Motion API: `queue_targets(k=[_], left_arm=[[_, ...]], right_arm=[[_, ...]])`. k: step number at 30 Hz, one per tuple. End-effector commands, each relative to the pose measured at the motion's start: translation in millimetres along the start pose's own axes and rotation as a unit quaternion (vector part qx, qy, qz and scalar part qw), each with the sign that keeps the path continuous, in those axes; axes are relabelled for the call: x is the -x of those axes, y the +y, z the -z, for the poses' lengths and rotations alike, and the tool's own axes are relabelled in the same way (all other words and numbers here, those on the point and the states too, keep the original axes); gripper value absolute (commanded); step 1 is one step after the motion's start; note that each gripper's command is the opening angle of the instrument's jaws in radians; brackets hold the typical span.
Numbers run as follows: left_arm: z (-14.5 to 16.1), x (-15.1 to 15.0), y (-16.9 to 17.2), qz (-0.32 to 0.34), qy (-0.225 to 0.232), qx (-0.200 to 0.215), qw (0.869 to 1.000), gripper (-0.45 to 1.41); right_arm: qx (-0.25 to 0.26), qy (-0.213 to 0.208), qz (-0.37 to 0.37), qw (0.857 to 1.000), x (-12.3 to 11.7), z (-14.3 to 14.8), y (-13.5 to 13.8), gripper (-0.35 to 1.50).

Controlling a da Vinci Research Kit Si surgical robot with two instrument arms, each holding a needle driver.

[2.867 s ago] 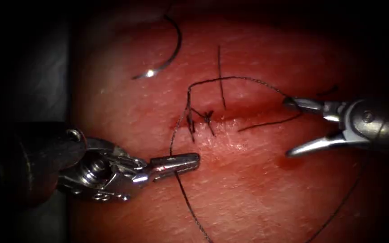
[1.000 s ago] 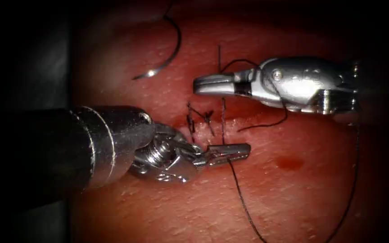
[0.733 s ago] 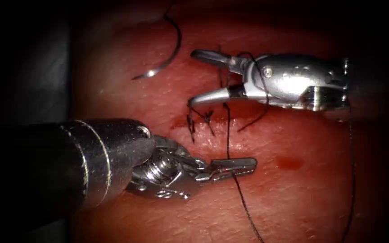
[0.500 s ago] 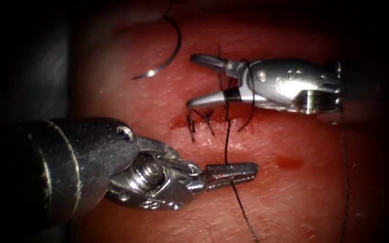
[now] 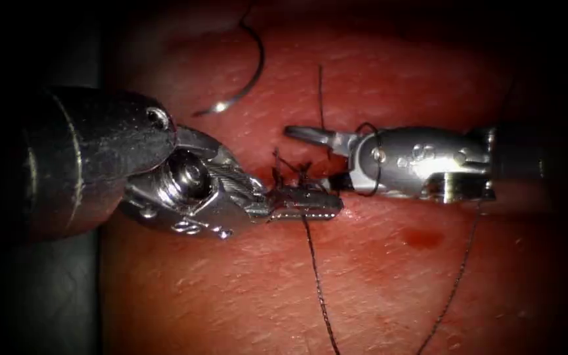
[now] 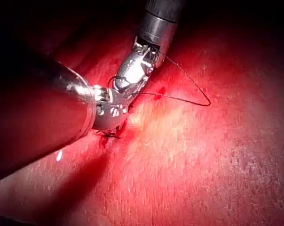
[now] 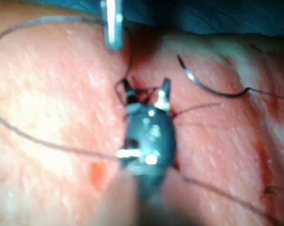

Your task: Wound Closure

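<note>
Left tool (image 5: 310, 209) clamps the thread (image 5: 317, 283) beside the knot; right tool (image 5: 313, 154) gapes, thread-looped, empty; needle (image 5: 248, 72) lies free on tissue (image 5: 363, 276).

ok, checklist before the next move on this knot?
1. Needle parked: lies free on the tissue above the cut, to the left, held by neither tool. ok
2. Left tool grip: shut on the thread beside the knot. ok
3. Right tool: jaws open, holding nothing. ok
4. Thread loop round the right tool. ok
5. Short thread end lying between the right tool's open jaws: cannot tell
</note>
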Motion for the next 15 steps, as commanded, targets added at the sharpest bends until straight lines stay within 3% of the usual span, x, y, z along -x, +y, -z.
queue_targets(k=[1,7,15], left_arm=[[-0.5,0.3,0.0,-0.003,-0.001,-0.001,1.000,-0.45],[0.8,3.1,-2.8,-0.029,0.007,0.003,1.000,-0.45],[0.2,5.9,-2.7,-0.038,0.008,0.003,0.999,-0.45]], right_arm=[[-0.002,0.000,-0.001,1.000,0.3,-0.8,-0.7,1.04],[-0.049,-0.002,0.011,0.999,0.5,-2.1,-1.6,1.08],[-0.091,0.021,0.023,0.995,0.8,-2.5,-2.2,1.04]])
